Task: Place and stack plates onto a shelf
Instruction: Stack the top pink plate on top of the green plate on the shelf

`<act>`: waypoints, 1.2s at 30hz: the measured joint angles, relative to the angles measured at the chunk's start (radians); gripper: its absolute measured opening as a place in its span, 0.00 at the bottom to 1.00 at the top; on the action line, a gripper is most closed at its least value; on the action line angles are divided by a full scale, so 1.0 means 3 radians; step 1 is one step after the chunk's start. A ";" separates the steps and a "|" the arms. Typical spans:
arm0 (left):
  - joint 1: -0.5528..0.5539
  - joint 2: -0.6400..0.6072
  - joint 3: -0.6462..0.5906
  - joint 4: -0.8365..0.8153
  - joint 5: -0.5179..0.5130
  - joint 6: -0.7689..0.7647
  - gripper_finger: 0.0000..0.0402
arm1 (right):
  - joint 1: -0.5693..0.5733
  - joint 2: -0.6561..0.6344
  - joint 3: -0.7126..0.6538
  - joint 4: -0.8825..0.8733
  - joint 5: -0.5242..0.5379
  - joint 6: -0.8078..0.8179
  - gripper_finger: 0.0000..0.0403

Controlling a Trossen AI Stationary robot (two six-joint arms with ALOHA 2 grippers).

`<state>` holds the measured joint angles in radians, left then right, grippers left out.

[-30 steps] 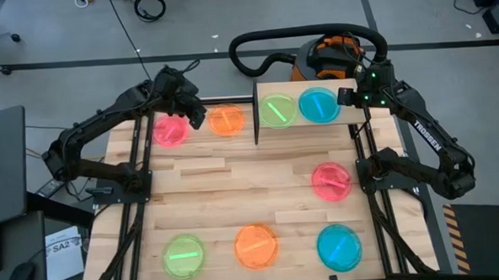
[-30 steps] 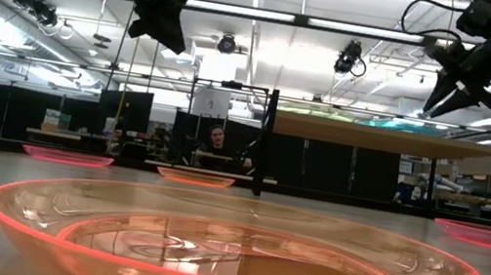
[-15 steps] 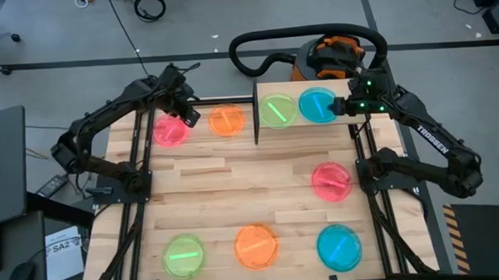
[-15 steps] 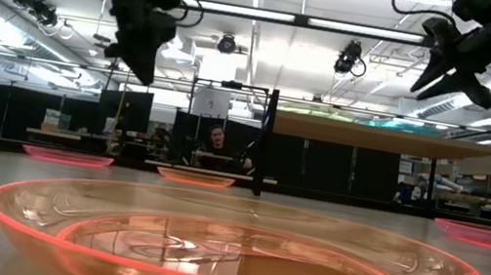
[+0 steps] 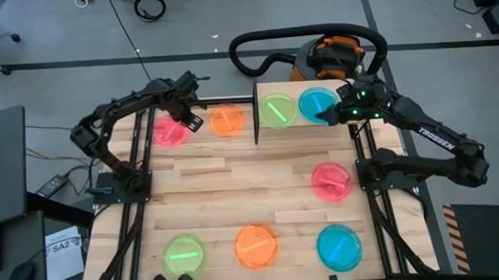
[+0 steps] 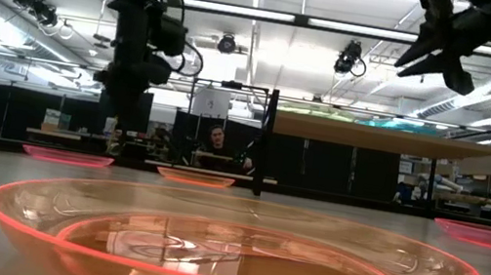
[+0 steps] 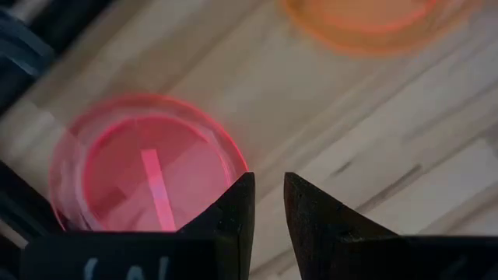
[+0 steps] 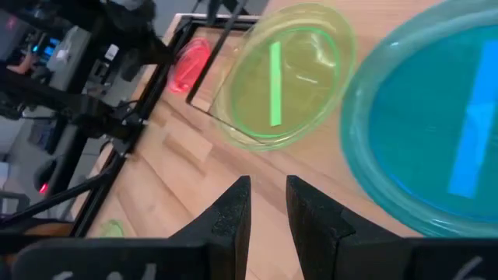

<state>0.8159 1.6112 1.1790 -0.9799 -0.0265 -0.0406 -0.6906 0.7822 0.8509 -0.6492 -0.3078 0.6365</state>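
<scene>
The shelf [image 5: 343, 119] stands at the table's far edge and carries a green plate [image 5: 276, 110] and a blue plate [image 5: 314, 103] side by side, flat on the board. A pink plate [image 5: 168, 132] and an orange plate [image 5: 226, 120] lie flat on the table left of it. My left gripper [image 5: 191, 120], slightly open, hovers just right of that pink plate [image 7: 148, 167], pointing down [image 6: 120, 118]. My right gripper [image 5: 328, 113], slightly open, hangs high [image 6: 425, 62] over the near rim of the blue plate [image 8: 436, 124], with the green plate [image 8: 284, 74] beyond it.
Several more plates lie flat on the table: pink [image 5: 331, 180] at the right, and green [image 5: 184, 254], orange [image 5: 255, 245] and blue [image 5: 338, 246] along the near edge. The shelf's black end frame [image 5: 256, 114] stands between the orange plate and the green one.
My left gripper has come down toward the far-left pink plate and tipped from slanting to pointing straight down. My right gripper has risen and moved toward the table's left, from beside the shelf's right end to over the blue plate. No plate has moved.
</scene>
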 joint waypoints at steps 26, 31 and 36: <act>-0.0111 0.0304 -0.0001 -0.0213 -0.0076 0.0152 0.34 | 0.1132 0.0003 0.0000 0.0215 0.0715 0.0264 0.22; -0.0137 0.0304 -0.0002 -0.0197 -0.0255 0.0112 0.37 | 0.1272 0.0004 -0.0001 0.0400 0.0715 0.0263 0.22; -0.0136 0.0304 -0.0002 -0.0178 -0.0361 -0.0027 0.37 | 0.1393 0.0004 -0.0001 0.0579 0.0716 0.0259 0.22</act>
<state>0.7750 1.7023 1.1783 -1.0334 -0.1349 -0.0487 -0.2726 0.7834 0.8507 -0.4756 -0.0931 0.7143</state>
